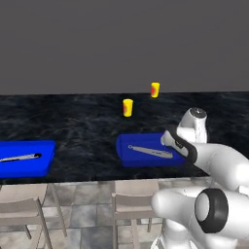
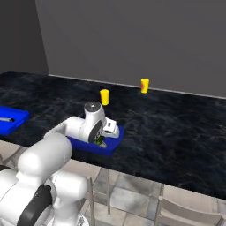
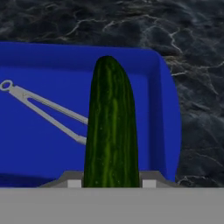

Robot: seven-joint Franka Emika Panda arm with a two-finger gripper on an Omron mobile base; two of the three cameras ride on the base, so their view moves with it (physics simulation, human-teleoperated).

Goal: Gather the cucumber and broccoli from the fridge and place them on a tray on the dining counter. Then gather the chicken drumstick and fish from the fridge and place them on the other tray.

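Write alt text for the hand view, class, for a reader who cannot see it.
A dark green cucumber rises from between the gripper fingers, held over a blue tray. Grey metal tongs lie in the tray to the cucumber's left, partly hidden behind it. The tray sits on the black marbled dining counter.

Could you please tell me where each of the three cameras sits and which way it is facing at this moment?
Left base view: behind the arm's left, looking forward and down at the dining counter; the white arm rises at lower right over the nearer blue tray.
Right base view: behind the arm's right, facing the same counter; the arm rises from lower left.
Hand view: on the hand, looking along the gripper at the held cucumber over that tray and its grey tongs.
Shared: both base views show the two yellow cups.
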